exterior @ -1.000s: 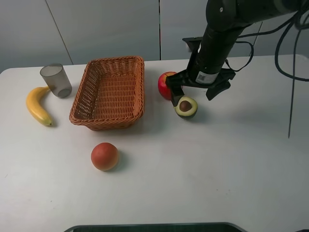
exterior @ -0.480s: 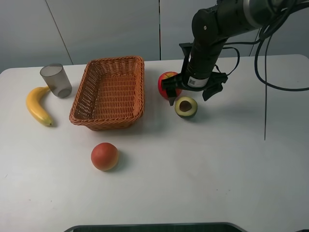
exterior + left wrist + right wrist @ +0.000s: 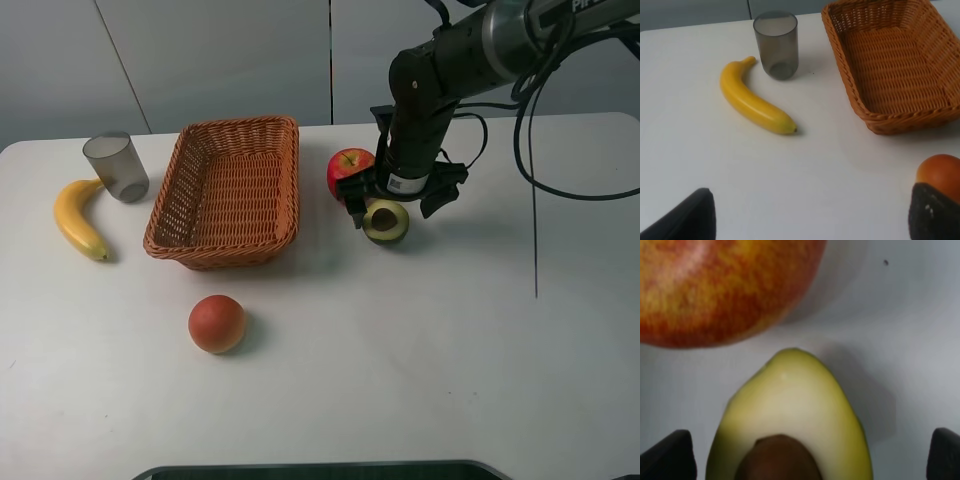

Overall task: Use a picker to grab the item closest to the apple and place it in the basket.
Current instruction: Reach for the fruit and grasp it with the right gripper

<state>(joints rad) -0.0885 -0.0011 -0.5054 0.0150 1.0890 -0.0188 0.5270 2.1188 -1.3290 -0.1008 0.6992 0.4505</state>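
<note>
A red apple (image 3: 345,168) sits just right of the wicker basket (image 3: 225,250). Next to it lies a halved avocado (image 3: 385,225) with its pit showing, the closest item to the apple. My right gripper (image 3: 394,208) is low over the avocado and open, one finger on each side of it. In the right wrist view the avocado (image 3: 790,410) fills the gap between the dark fingertips (image 3: 665,455), with the apple (image 3: 715,285) just beyond. My left gripper (image 3: 810,217) is open over bare table with nothing between its fingers; the exterior view does not show it.
A banana (image 3: 75,215) and a grey cup (image 3: 117,165) lie left of the basket. A round orange-red fruit (image 3: 217,323) sits in front of the basket. Black cables hang from the right arm at the back right.
The right arm has dropped lower and shifted slightly left, bringing its open fingers down around the avocado. The fruit and basket have not moved.
</note>
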